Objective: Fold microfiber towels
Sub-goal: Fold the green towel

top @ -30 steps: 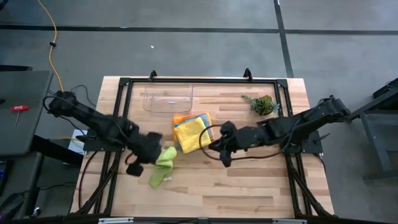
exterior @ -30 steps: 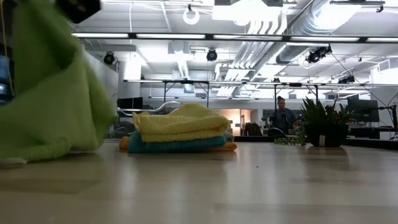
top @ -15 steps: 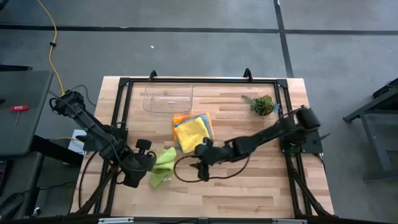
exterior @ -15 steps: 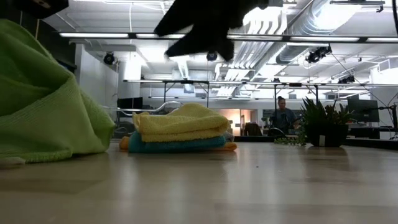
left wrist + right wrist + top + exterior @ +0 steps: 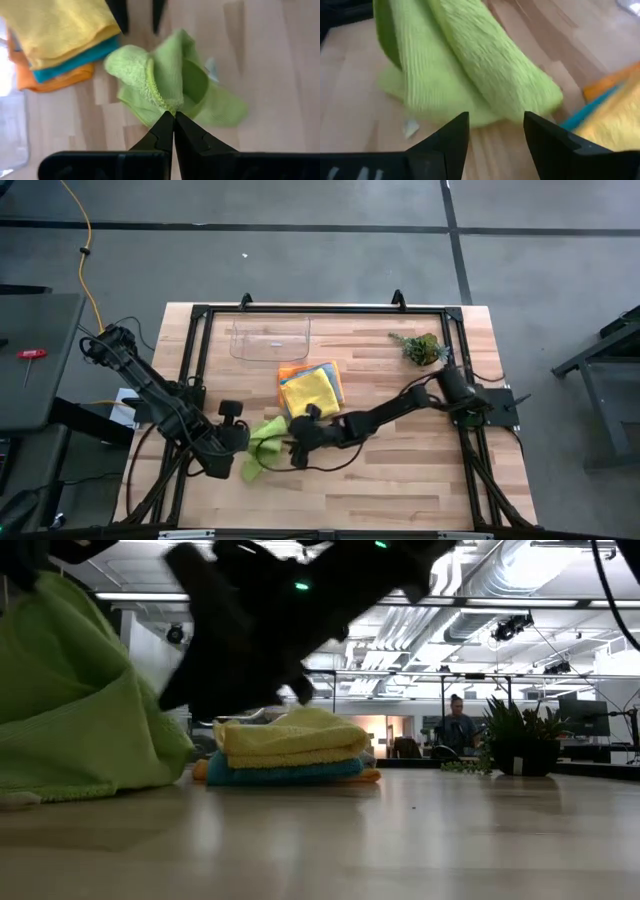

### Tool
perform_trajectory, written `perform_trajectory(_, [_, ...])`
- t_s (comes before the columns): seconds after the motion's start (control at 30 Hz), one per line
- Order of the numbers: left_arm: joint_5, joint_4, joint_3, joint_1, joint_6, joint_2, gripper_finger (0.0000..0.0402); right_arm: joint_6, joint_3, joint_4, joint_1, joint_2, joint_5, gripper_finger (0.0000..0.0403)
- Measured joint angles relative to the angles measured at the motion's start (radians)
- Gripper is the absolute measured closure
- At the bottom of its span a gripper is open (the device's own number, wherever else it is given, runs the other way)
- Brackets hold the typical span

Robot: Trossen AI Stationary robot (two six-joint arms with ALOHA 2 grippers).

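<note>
Stretching low across the wooden surface [image 5: 400,470], our right gripper [image 5: 296,455] hangs open beside the lime green towel [image 5: 262,442], which our left gripper [image 5: 243,442] pinches shut near the stacked yellow towel [image 5: 310,391]; a person [image 5: 458,726] stands in the room beyond.

The towel [image 5: 170,85] pinched in my left gripper [image 5: 173,118] is plain lime green, with a paler tag at its edge. Beside it sits a stack [image 5: 310,388] of yellow over teal over orange cloths. My fingers [image 5: 447,140] are black, and the table [image 5: 400,470] is pale striped wood.
</note>
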Motion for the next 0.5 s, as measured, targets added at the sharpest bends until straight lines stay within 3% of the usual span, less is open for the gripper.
perform_trajectory(0.37, [-0.029,0.014,0.000,0.019,-0.008,0.000,0.0401,-0.033,0.439,-0.346,0.012,0.207,0.156,0.0222])
perform_trajectory(0.5, [-0.041,0.014,0.000,0.019,-0.018,0.000,0.0402,-0.057,0.511,-0.402,0.035,0.219,0.355,0.0222])
